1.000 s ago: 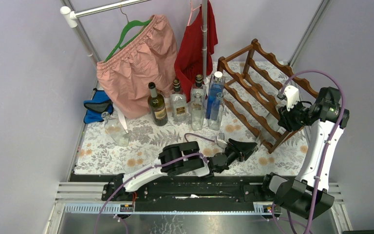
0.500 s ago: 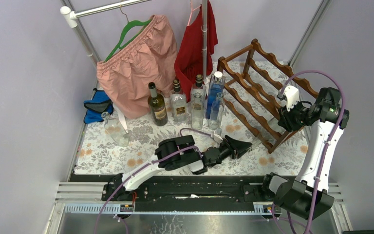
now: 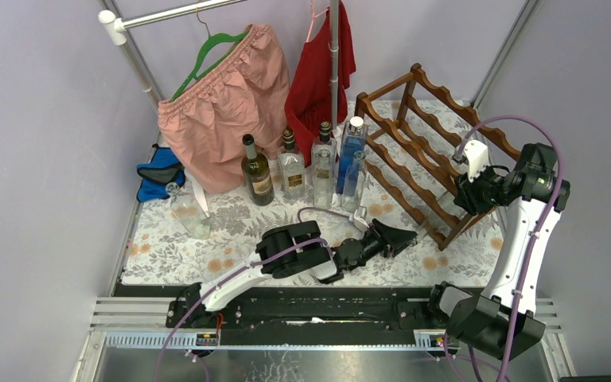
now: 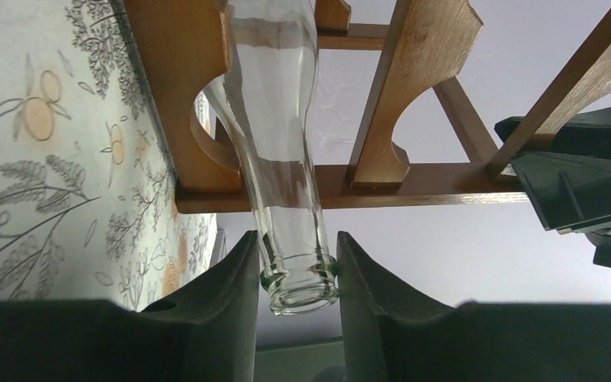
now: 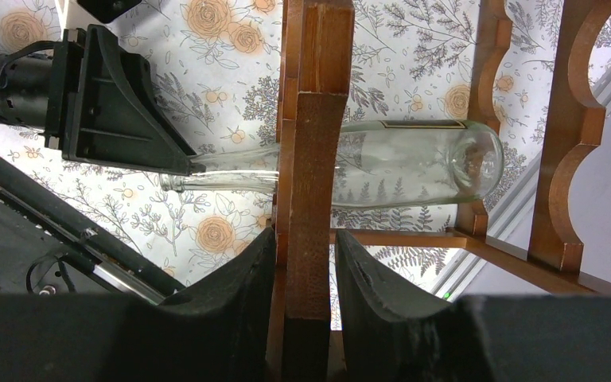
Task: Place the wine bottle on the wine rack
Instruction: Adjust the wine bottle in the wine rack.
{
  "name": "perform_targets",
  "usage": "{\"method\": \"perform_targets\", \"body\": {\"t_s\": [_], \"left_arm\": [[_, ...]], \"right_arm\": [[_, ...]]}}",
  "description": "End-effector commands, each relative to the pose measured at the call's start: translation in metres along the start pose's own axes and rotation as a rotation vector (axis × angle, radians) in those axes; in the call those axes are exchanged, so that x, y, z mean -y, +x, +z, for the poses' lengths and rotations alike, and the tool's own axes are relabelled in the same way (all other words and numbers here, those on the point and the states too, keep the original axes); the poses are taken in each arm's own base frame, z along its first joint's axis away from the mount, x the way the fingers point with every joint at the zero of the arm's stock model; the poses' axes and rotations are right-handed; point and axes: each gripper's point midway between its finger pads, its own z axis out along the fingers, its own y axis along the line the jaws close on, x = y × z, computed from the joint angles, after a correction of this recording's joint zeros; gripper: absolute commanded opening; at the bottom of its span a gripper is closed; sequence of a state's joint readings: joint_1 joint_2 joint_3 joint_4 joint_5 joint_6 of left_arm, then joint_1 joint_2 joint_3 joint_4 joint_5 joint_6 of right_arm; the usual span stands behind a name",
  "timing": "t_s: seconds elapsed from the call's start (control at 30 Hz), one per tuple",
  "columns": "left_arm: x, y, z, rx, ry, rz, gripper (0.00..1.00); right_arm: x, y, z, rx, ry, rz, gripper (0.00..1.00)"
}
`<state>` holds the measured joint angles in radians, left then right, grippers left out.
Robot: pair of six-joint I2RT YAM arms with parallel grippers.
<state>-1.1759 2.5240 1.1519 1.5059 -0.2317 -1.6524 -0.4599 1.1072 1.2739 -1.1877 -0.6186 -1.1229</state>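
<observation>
A clear glass wine bottle (image 4: pixel 274 143) lies on its side through the bottom tier of the reddish-brown wine rack (image 3: pixel 414 143), its body between the scalloped rails (image 5: pixel 414 163). My left gripper (image 4: pixel 296 237) is shut on the bottle's neck just behind the lip, low over the flowered tablecloth at the rack's near end (image 3: pixel 410 236). My right gripper (image 5: pixel 305 232) is shut on an upper rail of the wine rack (image 5: pixel 312 135), at the rack's right end (image 3: pixel 463 195). The bottle's base points away from the left gripper.
Several upright bottles (image 3: pixel 318 163) and a dark wine bottle (image 3: pixel 257 171) stand at the back centre. A pink garment (image 3: pixel 223 103) and a red one (image 3: pixel 318 64) hang from a rail behind them. A blue bag (image 3: pixel 159 175) and a clear flask (image 3: pixel 191 211) sit at the left.
The left arm drew back slightly to the left, then eased right again with the bottle neck still held. The right arm has stayed on the rack's upper rail.
</observation>
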Motion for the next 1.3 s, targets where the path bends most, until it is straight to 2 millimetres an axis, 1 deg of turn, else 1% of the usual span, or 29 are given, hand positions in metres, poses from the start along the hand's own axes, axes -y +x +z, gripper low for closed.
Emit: {"method": "perform_targets", "body": {"t_s": [0.0, 0.13, 0.3, 0.53, 0.7, 0.9, 0.93, 1.0, 1.07, 1.17, 1.27], "left_arm": [[-0.033, -0.014, -0.006, 0.025, 0.000, 0.027, 0.00], [-0.037, -0.017, -0.007, 0.037, 0.002, 0.011, 0.00], [-0.037, -0.012, -0.004, 0.001, 0.017, 0.038, 0.00], [-0.048, -0.006, -0.008, -0.066, 0.005, 0.076, 0.00], [-0.046, -0.003, -0.008, -0.092, 0.011, 0.074, 0.00], [-0.059, -0.014, -0.023, -0.061, -0.056, 0.039, 0.00], [-0.062, -0.016, -0.025, -0.055, -0.068, 0.034, 0.00], [-0.065, -0.017, -0.028, -0.053, -0.084, 0.020, 0.01], [-0.070, -0.016, -0.030, -0.057, -0.108, 0.010, 0.05], [-0.079, -0.014, -0.031, -0.070, -0.152, 0.008, 0.09], [-0.088, -0.010, -0.029, -0.086, -0.193, -0.013, 0.12]], "right_arm": [[-0.024, 0.015, 0.000, -0.052, -0.074, 0.031, 0.00], [-0.024, 0.015, 0.000, -0.051, -0.073, 0.029, 0.00], [-0.024, 0.014, 0.000, -0.050, -0.073, 0.029, 0.00], [-0.024, 0.015, 0.000, -0.049, -0.076, 0.027, 0.00], [-0.024, 0.015, 0.000, -0.049, -0.075, 0.026, 0.00], [-0.025, 0.019, 0.002, -0.062, -0.076, 0.029, 0.00], [-0.025, 0.020, 0.003, -0.062, -0.081, 0.035, 0.04], [-0.027, 0.019, 0.003, -0.060, -0.091, 0.043, 0.25], [-0.030, 0.017, 0.002, -0.051, -0.100, 0.048, 0.39], [-0.033, 0.010, -0.002, -0.026, -0.106, 0.052, 0.57], [-0.035, 0.003, -0.006, -0.007, -0.114, 0.054, 0.72]]}}
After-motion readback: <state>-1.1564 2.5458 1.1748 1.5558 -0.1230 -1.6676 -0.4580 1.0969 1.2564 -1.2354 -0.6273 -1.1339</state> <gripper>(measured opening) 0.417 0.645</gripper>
